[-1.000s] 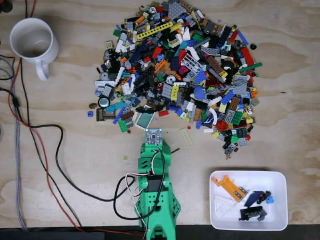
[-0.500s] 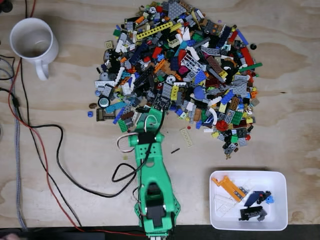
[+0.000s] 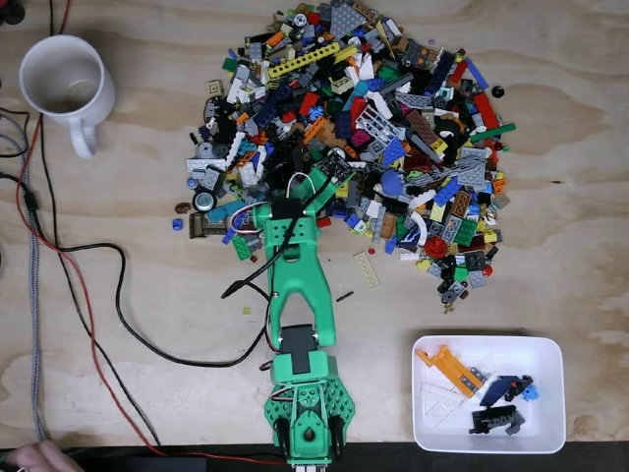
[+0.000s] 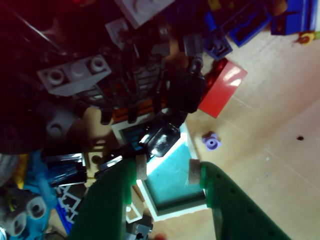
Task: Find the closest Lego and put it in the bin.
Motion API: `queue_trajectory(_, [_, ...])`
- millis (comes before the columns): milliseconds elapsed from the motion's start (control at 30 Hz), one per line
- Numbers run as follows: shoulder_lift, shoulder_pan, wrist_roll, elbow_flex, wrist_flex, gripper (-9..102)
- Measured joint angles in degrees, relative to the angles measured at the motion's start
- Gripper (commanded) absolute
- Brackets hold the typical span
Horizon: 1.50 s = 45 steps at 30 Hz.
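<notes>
A big heap of mixed Lego pieces (image 3: 359,128) covers the upper middle of the wooden table in the fixed view. My green arm (image 3: 295,285) stretches from the bottom edge over the heap's near edge, hiding the pieces under its tip. In the wrist view my gripper (image 4: 167,170) stands open, its pads (image 4: 141,166) over a teal see-through panel in a white frame (image 4: 172,187) lying at the heap's edge. A shiny black piece (image 4: 161,140) sits just beyond the fingertips. The white bin (image 3: 488,344) stands at the lower right, holding several pieces.
A white mug (image 3: 64,79) stands at the upper left. Red, black and grey cables (image 3: 93,324) run down the left side. A red tile (image 4: 223,87) and a lilac stud (image 4: 212,142) lie near the panel. A tan plate (image 3: 366,267) lies loose on bare wood. A hand (image 3: 39,457) shows at the bottom left.
The arm has stretched forward from the bare wood onto the heap's near edge, and now covers the teal panel in the fixed view. The hand has appeared at the bottom left.
</notes>
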Motion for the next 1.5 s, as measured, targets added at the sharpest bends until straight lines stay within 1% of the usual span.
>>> queue_trajectory(400, [-4.13,0.00,2.02,-4.57,-1.76,16])
queue_trajectory(633, [-4.13,1.41,6.86,-4.75,-1.14,16])
queue_trajectory(833, [-4.13,3.87,13.97,-4.75,-1.05,17])
queue_trajectory(967, [-4.13,4.22,17.75,-4.75,-1.05,15])
queue_trajectory(1033, [-4.13,4.22,18.90,-4.75,-1.05,12])
queue_trajectory(1167, [-5.89,4.31,19.07,-4.75,-4.04,3])
queue_trajectory(1267, [-5.98,4.31,19.07,-4.48,-5.36,5])
queue_trajectory(1367, [-5.89,4.31,18.63,-3.78,-5.71,0])
queue_trajectory(1500, [-5.89,4.57,17.05,-3.78,-5.80,0])
